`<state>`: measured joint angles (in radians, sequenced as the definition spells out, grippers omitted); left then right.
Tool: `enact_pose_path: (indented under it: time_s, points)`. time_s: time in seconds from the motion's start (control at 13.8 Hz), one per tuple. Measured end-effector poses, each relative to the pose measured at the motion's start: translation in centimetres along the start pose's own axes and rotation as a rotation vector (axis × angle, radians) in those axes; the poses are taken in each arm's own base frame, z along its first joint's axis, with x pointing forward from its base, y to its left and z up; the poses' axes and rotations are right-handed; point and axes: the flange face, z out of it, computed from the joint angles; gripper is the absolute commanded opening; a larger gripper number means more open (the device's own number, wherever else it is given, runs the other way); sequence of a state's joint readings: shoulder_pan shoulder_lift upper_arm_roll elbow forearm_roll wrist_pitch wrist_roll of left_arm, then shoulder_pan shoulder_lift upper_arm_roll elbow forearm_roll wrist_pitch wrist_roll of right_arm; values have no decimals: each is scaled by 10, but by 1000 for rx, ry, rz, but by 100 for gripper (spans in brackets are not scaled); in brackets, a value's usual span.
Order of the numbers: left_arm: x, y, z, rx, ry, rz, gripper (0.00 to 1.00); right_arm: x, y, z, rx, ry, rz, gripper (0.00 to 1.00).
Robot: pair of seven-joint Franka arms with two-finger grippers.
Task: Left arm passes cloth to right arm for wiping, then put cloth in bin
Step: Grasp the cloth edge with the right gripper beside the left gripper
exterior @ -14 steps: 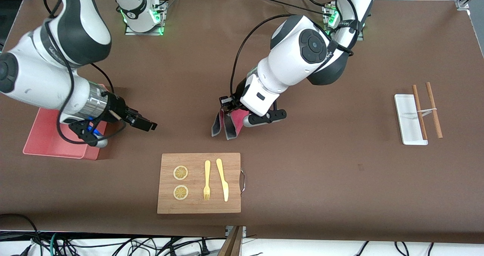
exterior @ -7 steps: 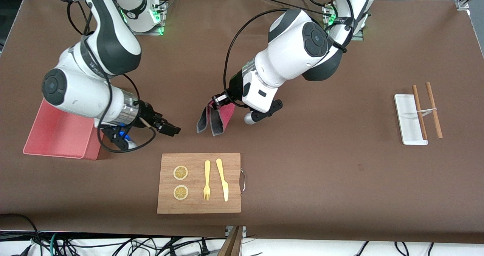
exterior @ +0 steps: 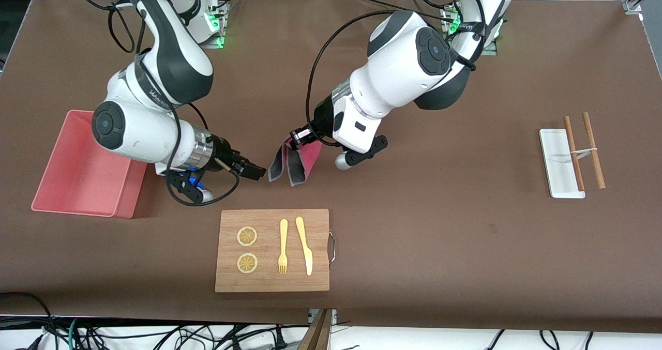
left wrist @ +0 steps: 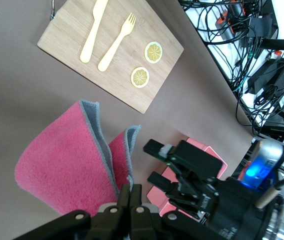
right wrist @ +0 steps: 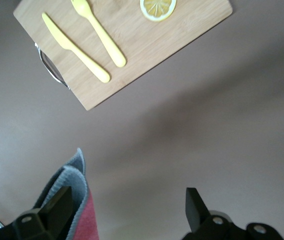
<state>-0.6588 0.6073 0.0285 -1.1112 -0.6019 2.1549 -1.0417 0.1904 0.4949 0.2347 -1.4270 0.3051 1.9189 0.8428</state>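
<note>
Clamped in the left gripper point(exterior: 300, 137) above the table, the fuzzy pink, grey-edged cloth point(exterior: 296, 160) is met by the right gripper point(exterior: 257, 172), whose spread fingers point(right wrist: 196, 205) are shown by its wrist view.

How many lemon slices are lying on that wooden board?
2. Both lie on the wooden cutting board, at its end toward the right arm: one lemon slice farther from the front camera, the other lemon slice nearer to it, beside the yellow fork. None seems hidden.
</note>
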Motion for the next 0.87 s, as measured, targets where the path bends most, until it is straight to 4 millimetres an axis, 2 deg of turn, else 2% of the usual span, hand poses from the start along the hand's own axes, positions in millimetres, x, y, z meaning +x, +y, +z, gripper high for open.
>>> enact_pose_path:
  time_s: [0.36,0.65,0.87]
  points:
    - [1,2,-7,-8,6,1,0,-17,-12,14,-8,-25,-2,100]
    - [1,2,-8,-9,8,1,0,-25,-17,15,0,-38,-7,100]
    - [1,2,-8,-9,8,1,0,-25,-21,5,29,-43,3,100]
